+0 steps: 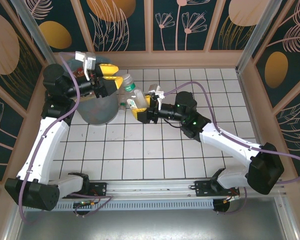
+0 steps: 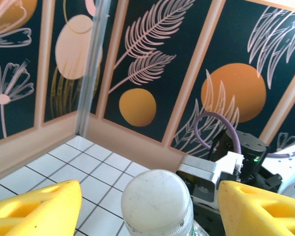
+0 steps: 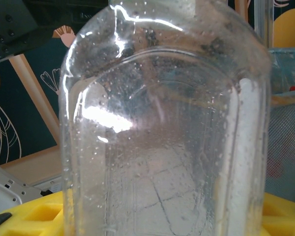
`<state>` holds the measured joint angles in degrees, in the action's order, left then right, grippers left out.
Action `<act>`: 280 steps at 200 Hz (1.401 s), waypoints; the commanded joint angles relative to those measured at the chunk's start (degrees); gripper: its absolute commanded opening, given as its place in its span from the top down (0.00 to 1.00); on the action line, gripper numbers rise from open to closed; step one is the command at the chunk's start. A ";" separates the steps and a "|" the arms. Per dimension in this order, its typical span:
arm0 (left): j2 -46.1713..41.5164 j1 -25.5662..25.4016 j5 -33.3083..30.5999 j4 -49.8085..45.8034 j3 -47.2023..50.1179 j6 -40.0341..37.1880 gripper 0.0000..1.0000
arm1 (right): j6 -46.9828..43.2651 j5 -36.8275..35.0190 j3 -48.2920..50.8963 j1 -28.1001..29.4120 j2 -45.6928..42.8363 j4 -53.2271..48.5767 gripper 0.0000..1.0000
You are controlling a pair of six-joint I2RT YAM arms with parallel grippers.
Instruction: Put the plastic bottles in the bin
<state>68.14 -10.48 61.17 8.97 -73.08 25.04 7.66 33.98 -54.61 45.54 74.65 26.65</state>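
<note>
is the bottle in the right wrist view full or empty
Empty, it seems: the bottle is see-through top to bottom, only droplets on its wall.

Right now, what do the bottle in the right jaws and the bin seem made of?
Bottle: clear glossy plastic; floor tiles show through, highlights glint on its wall. Bin: likely grey metal mesh, duller and slightly translucent; soft sheen, no sharp reflections.
</note>
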 commanded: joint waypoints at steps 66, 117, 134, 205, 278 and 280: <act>2.65 -4.10 5.62 2.43 -1.01 3.35 0.38 | -1.34 4.16 -3.44 1.38 1.27 4.64 0.51; 1.92 -4.81 5.19 3.76 -0.57 3.18 0.58 | -2.27 4.25 -4.64 1.75 2.67 2.25 0.51; 1.57 -4.81 5.04 4.00 -0.66 3.23 0.66 | -2.29 4.17 -4.68 1.91 2.94 2.01 0.51; -0.02 -4.74 -10.91 -0.91 -5.47 3.07 1.00 | -3.27 -18.05 -3.70 2.80 1.13 -1.10 0.10; 1.51 -4.72 -58.06 -21.77 -17.72 -6.91 1.00 | -3.86 -27.81 -1.84 2.91 -1.08 -3.63 0.06; 1.55 -4.72 -58.96 -21.86 -17.71 -7.28 1.00 | -3.92 -28.00 -1.84 2.89 -1.15 -3.67 0.06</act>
<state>69.45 -15.14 22.79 -6.04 -88.82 23.14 4.75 11.75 -57.25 48.12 75.85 23.46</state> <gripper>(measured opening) 0.393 0.935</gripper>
